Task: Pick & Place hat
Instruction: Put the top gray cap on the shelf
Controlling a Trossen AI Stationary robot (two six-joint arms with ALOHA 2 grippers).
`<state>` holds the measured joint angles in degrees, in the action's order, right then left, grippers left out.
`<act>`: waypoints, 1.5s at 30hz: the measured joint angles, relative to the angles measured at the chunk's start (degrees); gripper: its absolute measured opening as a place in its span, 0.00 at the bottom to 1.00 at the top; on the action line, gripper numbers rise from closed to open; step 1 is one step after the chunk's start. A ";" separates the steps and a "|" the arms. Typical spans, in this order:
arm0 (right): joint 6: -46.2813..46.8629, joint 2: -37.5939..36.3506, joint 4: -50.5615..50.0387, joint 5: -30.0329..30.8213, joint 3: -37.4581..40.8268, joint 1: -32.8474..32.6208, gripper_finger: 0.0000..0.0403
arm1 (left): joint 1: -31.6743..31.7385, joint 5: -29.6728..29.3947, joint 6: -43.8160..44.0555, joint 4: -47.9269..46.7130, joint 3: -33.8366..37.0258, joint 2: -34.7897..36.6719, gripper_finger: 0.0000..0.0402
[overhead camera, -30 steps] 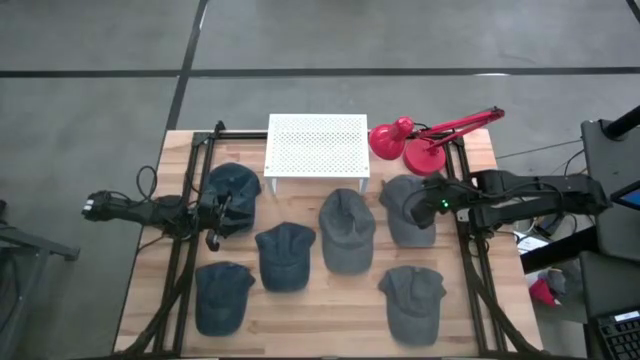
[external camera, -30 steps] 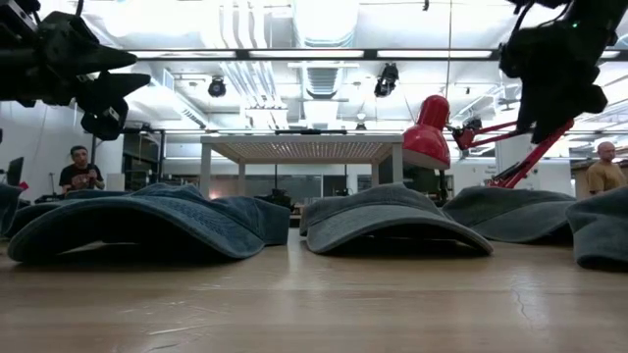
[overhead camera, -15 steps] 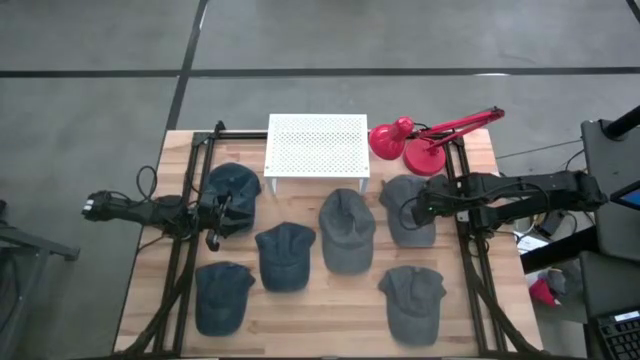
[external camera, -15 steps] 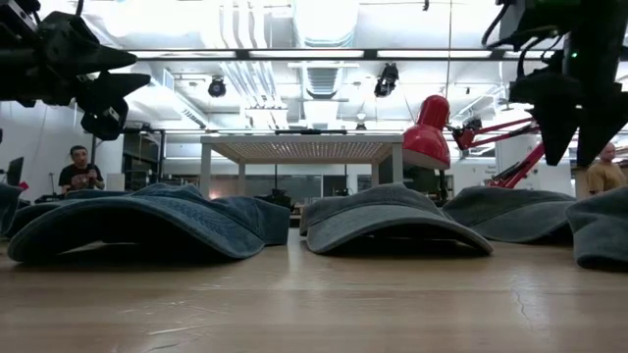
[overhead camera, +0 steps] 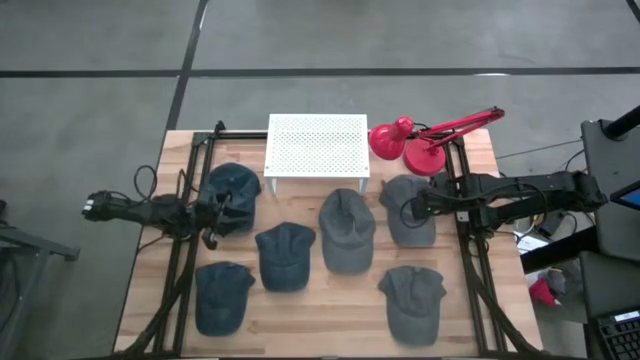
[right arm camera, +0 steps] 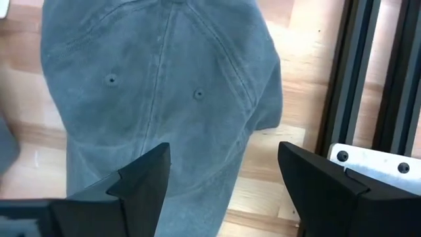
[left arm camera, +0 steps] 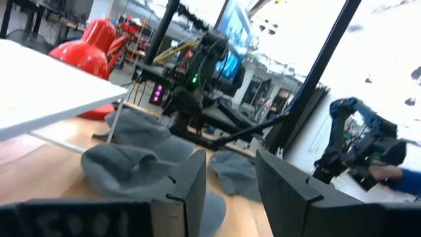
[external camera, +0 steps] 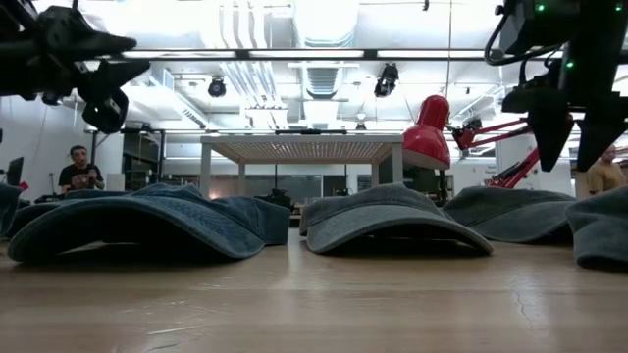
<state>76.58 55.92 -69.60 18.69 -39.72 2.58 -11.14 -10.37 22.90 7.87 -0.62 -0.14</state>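
Six hats lie crown up on the wooden table point(overhead camera: 330, 325): three blue ones on the left, three grey ones on the right. My right gripper point(overhead camera: 405, 210) points steeply down, open, above the far right grey hat point(overhead camera: 410, 232). In the right wrist view its fingers point(right arm camera: 141, 178) stand spread over the hat's crown point(right arm camera: 164, 79), clear of it. The low view shows my right gripper point(external camera: 569, 137) a little above that hat point(external camera: 510, 211). My left gripper point(overhead camera: 226, 208) waits open and about level over the far left blue hat point(overhead camera: 235, 185).
A white perforated stand point(overhead camera: 317, 145) is at the table's far edge, and a red desk lamp point(overhead camera: 410, 140) stands right of it. Black frame rails point(right arm camera: 358, 72) run close beside the grey hat. A person point(external camera: 80, 169) sits in the room behind.
My right gripper has tipped from a slant to point steeply down, rolled about its own axis and sunk a little toward the far right grey hat. The hats lie as before.
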 joint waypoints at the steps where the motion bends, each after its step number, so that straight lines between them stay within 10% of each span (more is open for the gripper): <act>1: 0.00 0.14 0.03 0.01 0.00 0.29 0.68 | 0.02 0.02 0.04 0.58 0.02 0.00 0.34; 34: 2.23 7.57 26.35 -3.72 17.94 6.59 0.73 | 0.00 0.04 0.07 2.61 0.02 0.00 0.34; 45: 2.15 4.51 26.32 -0.77 17.87 6.66 0.50 | 0.02 0.02 0.07 2.61 0.01 0.00 0.34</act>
<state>78.73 60.42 -43.29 17.92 -21.86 9.23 -11.11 -10.35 22.96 10.48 -0.61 -0.14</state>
